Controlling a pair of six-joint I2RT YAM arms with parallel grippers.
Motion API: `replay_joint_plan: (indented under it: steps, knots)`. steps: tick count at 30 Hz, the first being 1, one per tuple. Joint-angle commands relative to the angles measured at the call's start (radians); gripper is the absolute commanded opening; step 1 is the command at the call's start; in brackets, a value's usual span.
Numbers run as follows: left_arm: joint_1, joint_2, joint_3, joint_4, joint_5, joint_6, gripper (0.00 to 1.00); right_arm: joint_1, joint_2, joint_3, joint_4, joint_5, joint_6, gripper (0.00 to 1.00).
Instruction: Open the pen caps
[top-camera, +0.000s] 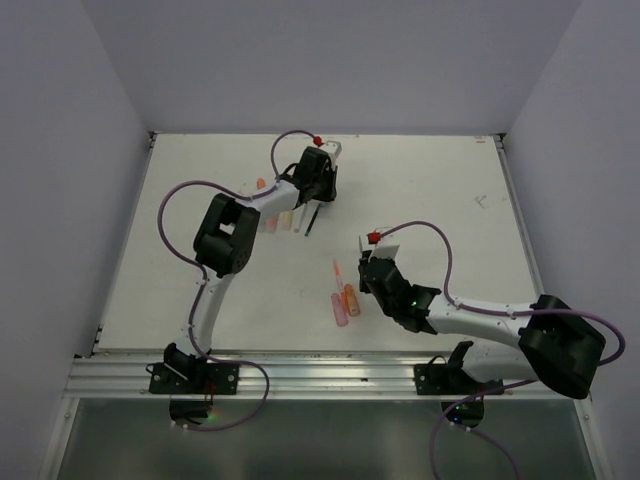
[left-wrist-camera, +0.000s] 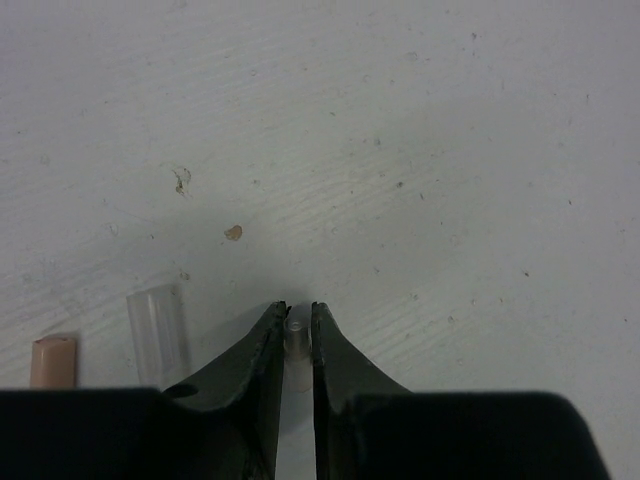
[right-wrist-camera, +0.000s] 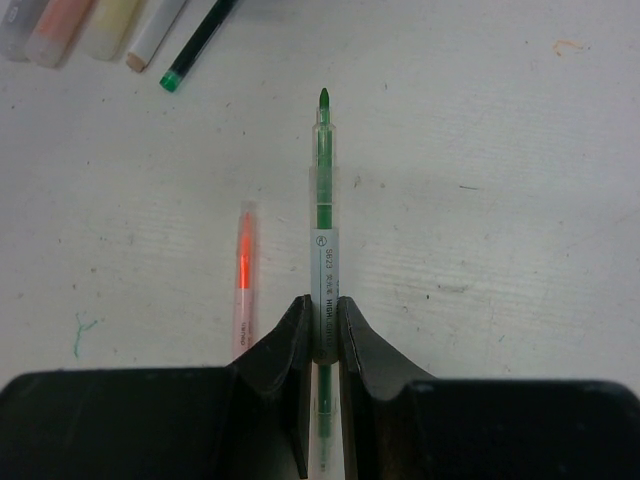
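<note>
Since the green pen (right-wrist-camera: 322, 200) already shows its bare tip, the step in hand is judged to be setting down its cap, not the pull itself. The left hand (left-wrist-camera: 297, 308) is closed on a slim pale cap (left-wrist-camera: 296, 335), its fingers nearly together with the cap seated between them, over the far part of the table (left-wrist-camera: 450, 150). The right hand (right-wrist-camera: 321, 302) is clamped on the green pen at mid-barrel, tip pointing away from the wrist, nearer the middle of the table.

Procedure, left hand:
1. Lower the cap close to the table before release; a small round cap let go from height is likely to roll.
2. Place it near the clear cap (left-wrist-camera: 157, 335) and the peach cap (left-wrist-camera: 54, 362) lying to the left, touching neither.
3. Part the fingers only a little, then lift straight up.

Procedure, right hand:
1. Hold the pen level and the tip off the table, to avoid marking.
2. Lay it down apart from the thin orange pen (right-wrist-camera: 244, 270), which lies beside it and roughly parallel in the wrist view.
3. The row of pens (right-wrist-camera: 110, 20) at the far left is the likely next source; whether each is capped cannot be told.

Markings: small black print runs along the pale sleeve of the green pen. The word "HIGH" is legible; the characters around it are too small to read with confidence. No brand name is readable elsewhere
</note>
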Motion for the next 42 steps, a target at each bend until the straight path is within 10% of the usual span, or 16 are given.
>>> replay_joint_plan:
  steps: [1, 19, 31, 37, 42]
  knots:
    - [0.005, 0.02, 0.042, 0.057, -0.015, 0.027, 0.2, -0.01, 0.006, 0.038, 0.019, 0.001, 0.022, 0.0]
    - [0.016, -0.046, 0.043, 0.063, 0.004, 0.003, 0.4, -0.035, 0.026, 0.119, -0.045, -0.034, 0.008, 0.0]
    - [0.019, -0.601, -0.168, 0.016, -0.194, -0.034, 0.64, -0.154, 0.318, 0.536, -0.355, -0.166, 0.103, 0.0]
    - [0.028, -0.999, -0.514, -0.03, -0.326, -0.051, 0.98, -0.193, 0.527, 0.756, -0.458, -0.219, 0.17, 0.0]
    - [0.033, -1.248, -0.716, -0.107, -0.395, -0.073, 1.0, -0.194, 0.675, 0.9, -0.514, -0.219, 0.22, 0.01]
